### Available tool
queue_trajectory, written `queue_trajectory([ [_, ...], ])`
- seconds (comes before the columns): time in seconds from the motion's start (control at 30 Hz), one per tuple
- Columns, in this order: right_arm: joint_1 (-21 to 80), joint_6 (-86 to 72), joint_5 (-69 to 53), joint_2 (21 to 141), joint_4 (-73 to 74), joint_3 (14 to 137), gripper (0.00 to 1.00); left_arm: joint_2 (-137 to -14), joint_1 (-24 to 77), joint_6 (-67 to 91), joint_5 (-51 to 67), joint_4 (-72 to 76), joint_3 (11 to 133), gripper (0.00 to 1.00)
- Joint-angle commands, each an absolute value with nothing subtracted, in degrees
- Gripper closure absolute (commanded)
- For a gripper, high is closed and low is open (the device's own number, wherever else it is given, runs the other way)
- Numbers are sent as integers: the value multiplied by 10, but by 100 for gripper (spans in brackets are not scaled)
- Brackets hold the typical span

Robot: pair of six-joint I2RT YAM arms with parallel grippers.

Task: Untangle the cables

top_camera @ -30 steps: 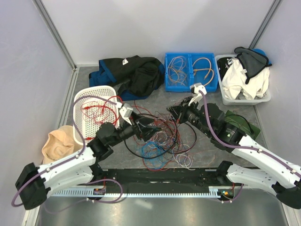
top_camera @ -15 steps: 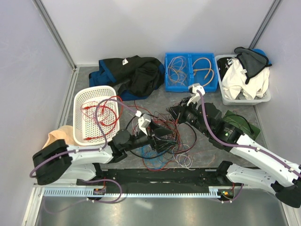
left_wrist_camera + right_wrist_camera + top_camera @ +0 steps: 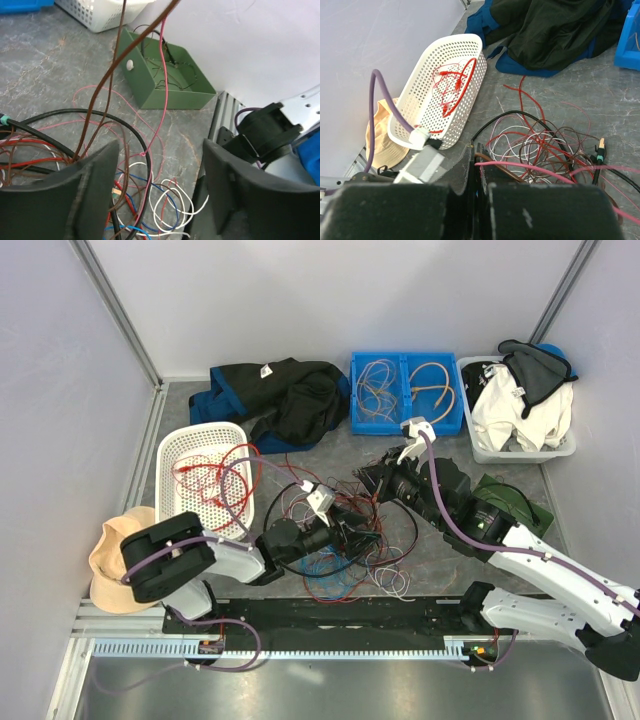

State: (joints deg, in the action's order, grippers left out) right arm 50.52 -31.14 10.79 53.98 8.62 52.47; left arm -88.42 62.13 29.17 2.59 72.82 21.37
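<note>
At the middle of the grey table (image 3: 440, 570), the tangle of thin red, black, white and blue cables (image 3: 345, 550) is spread. Pink and brown strands are clamped in the right tool (image 3: 479, 172). The left tool (image 3: 160, 200) is held spread wide just above the heap, with nothing gripped. A white perforated plastic basket (image 3: 200, 430) with red wires is seen beside the heap, on the left.

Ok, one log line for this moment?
left pincer: open, over cables | right pincer: shut on pink and brown wires | status: cables tangled on table
</note>
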Motion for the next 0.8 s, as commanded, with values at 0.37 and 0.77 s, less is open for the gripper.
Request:
queue_trajectory([
  [0.37,507,-330,97,534,50,536,100,-934,623,247,20,868,295,33],
  [0.77,507,-297,147,511,108,555,49,-817,623,279,-39,637,295,98],
])
